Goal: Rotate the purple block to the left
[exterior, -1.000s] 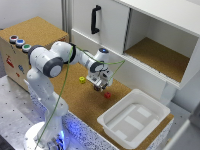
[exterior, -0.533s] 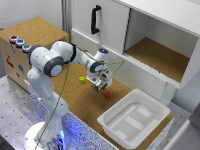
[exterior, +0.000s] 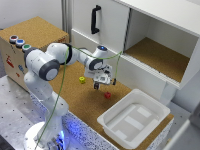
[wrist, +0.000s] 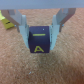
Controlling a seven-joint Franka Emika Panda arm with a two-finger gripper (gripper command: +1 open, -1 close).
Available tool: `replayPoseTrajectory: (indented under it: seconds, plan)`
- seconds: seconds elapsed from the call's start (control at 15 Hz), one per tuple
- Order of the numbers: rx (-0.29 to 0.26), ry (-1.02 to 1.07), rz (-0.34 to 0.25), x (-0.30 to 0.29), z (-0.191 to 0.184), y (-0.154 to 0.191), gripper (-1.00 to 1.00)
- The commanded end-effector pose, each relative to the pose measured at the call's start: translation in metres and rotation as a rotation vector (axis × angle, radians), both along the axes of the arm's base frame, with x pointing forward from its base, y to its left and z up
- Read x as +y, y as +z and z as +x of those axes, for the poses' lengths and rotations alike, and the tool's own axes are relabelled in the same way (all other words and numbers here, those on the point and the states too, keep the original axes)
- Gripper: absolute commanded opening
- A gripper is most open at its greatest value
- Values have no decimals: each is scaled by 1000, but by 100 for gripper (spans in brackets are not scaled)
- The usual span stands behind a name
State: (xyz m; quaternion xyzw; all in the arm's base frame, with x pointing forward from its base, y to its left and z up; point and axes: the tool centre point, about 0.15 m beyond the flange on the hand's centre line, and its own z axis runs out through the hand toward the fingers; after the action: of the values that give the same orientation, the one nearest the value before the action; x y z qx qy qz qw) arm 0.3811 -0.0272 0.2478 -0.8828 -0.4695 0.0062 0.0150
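**Purple block between the fingers, gripper turned and slightly raised**

The wrist view shows the purple block (wrist: 41, 40) sitting between the two grey fingers (wrist: 22, 27) of the gripper (wrist: 41, 36). The fingers stand just beside its two sides, close enough to look as if they touch, so the gripper appears clamped on the block. The block's top face is dark, and the face toward the camera carries a yellow bar and a yellow letter "A". Below it lies the cork surface (wrist: 45, 67). A small yellow block (wrist: 5, 22) shows at the edge of that view, apart from the gripper.

In the exterior view the gripper (exterior: 101, 84) hangs low over the cork-topped table (exterior: 75, 97), in front of the white cabinet (exterior: 150, 35). The purple block itself cannot be made out there, hidden by the fingers. The yellow block (exterior: 82, 79) lies toward the exterior view's left of the gripper, and a small red block (exterior: 107, 95) lies just toward the right and nearer the white bin (exterior: 114, 126).

Compared with half a second and one second earlier, the arm's pose has changed, with the gripper turned and slightly raised, and the yellow and red blocks and the bin lie where they did.
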Motion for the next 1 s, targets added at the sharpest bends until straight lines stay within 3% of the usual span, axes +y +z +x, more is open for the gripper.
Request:
replayPoseTrajectory:
  seconds: [0.0, 0.27, 0.33, 0.6, 0.67, 0.93]
  plan:
    - [0, 331, -76, 16, -1, -32, -100]
    - [-48, 608, -93, 21, -14, -29, -100]
    - [-89, 688, -136, 19, -20, -34, -100]
    - [-70, 753, -163, 17, -11, -51, -100]
    - [-70, 719, -165, 22, -9, -48, 100]
    - [-87, 655, -138, 24, -15, -17, 100]
